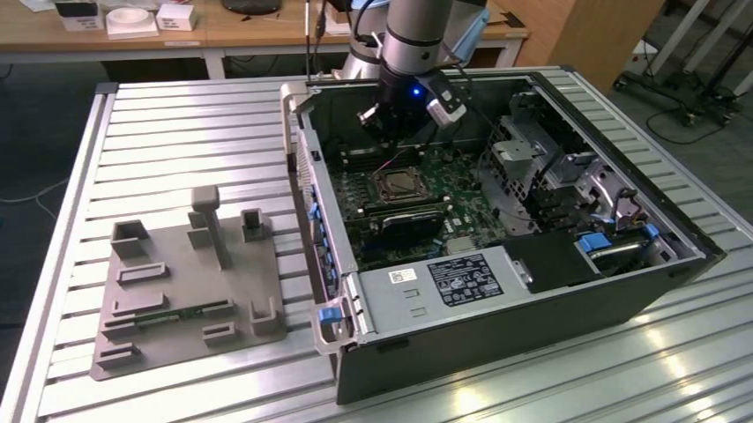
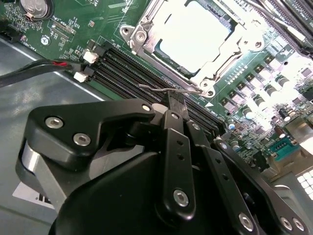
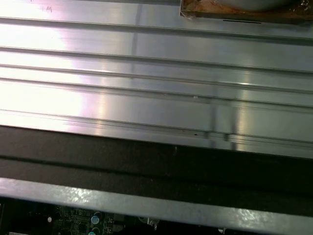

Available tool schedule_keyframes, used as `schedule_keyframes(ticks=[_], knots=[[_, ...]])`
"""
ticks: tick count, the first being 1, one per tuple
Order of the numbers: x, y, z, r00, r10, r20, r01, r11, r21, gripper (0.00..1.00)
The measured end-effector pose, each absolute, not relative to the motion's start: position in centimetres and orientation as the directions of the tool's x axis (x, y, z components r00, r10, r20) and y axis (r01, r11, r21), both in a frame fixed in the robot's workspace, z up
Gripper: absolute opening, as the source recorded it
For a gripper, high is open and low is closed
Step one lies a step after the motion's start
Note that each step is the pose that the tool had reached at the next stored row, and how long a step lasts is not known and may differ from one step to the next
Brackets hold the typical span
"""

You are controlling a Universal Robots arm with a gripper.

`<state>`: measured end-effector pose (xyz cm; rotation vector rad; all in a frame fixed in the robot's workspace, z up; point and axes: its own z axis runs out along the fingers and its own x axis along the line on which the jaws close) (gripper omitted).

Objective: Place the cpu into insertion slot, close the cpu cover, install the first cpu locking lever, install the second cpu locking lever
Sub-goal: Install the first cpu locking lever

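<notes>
The cpu (image 2: 195, 34), its silvery top showing, lies in the insertion slot (image 1: 400, 185) on the green board inside the open computer case (image 1: 495, 308). The cpu cover (image 2: 222, 61) lies flat around it as a metal frame. A thin wire locking lever (image 2: 159, 88) slants up from a corner of the socket. My gripper (image 2: 176, 104) stands with its black fingers together, the tips right at this lever's hooked end. In the exterior view the gripper (image 1: 406, 123) hangs just behind the socket.
Long black memory slots (image 2: 122, 63) and a red-black cable (image 2: 49, 66) lie beside the socket. A grey power supply box (image 1: 453, 278) and a drive cage (image 1: 530, 150) crowd the case. A grey fixture (image 1: 189, 282) sits on the slatted table (image 3: 146, 73).
</notes>
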<state>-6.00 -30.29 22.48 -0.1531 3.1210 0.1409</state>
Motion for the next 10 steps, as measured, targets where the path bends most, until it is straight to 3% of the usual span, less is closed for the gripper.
schedule_keyframes(ticks=[10], knots=[[-5.97,-29.96,22.48,-0.995,-0.097,-0.021,-0.098,0.988,0.115,0.10]])
